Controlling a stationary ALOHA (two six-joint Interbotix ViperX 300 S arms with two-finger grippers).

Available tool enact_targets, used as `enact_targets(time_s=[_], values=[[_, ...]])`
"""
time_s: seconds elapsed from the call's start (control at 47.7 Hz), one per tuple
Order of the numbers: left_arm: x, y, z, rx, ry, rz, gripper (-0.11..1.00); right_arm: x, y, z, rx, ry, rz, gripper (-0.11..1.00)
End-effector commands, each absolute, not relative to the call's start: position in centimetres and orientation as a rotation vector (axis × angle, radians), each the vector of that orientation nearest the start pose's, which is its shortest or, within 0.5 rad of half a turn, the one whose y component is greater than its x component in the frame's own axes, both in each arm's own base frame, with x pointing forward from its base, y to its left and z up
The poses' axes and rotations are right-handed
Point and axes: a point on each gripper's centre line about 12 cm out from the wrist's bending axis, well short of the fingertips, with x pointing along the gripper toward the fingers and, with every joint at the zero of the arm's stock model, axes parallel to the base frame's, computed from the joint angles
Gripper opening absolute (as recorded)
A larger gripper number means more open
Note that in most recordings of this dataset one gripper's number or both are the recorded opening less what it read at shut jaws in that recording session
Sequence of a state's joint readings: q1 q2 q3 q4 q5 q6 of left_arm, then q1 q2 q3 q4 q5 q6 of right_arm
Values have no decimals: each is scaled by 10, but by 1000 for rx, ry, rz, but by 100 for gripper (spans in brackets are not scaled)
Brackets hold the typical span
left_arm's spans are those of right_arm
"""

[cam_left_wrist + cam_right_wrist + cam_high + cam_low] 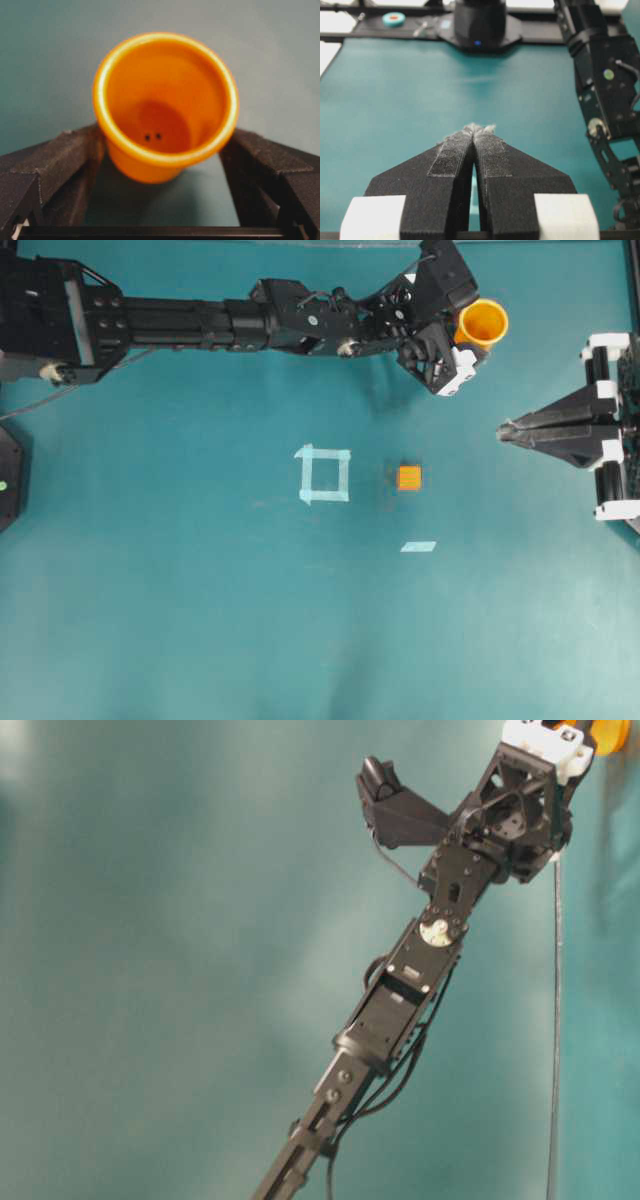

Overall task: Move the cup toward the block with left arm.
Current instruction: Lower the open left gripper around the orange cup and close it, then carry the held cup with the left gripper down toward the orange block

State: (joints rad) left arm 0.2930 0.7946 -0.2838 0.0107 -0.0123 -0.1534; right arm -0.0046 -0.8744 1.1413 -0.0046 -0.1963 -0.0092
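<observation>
Left wrist view: cup [165, 107], upright near the surface's far edge, probably light, rigid, slick plastic; left gripper [162, 165] stood wide astride its lower wall, the likeliest hold.

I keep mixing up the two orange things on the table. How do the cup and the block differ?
Size: the cup is clearly larger than the tiny block.
Shape: the cup is round-rimmed and hollow; the block is a square cube with a ridged top.
Place: the cup stands at the far edge between the open fingers of the left end effector; the block lies alone mid-table, right of the tape square.
Both are orange.
</observation>
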Motion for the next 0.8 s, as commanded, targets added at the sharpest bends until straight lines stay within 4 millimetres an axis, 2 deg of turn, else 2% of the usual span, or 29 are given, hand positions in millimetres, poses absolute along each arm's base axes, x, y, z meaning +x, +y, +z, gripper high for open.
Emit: enact_targets(time_s=[0.0,0.147,0.314,0.398,0.482,0.545,0.692,0.776], values=[[606,181,121,-200,403,315,80,217,-1,286,-15,46,-1,0],[614,182,124,-199,386,313,80,217,-1,285,-15,51,-1,0],[614,182,121,-201,417,315,78,217,-1,285,-15,52,-1,0],[611,181,117,-204,450,316,72,217,-1,285,-15,52,-1,0],[609,181,113,-207,470,317,62,218,-1,284,-15,57,-1,0],[609,177,115,-201,472,310,62,218,-1,284,-15,58,-1,0],[609,166,127,-185,465,291,62,219,-1,281,-15,69,-1,0],[608,157,142,-178,455,278,62,219,-1,280,-14,75,-1,0]])
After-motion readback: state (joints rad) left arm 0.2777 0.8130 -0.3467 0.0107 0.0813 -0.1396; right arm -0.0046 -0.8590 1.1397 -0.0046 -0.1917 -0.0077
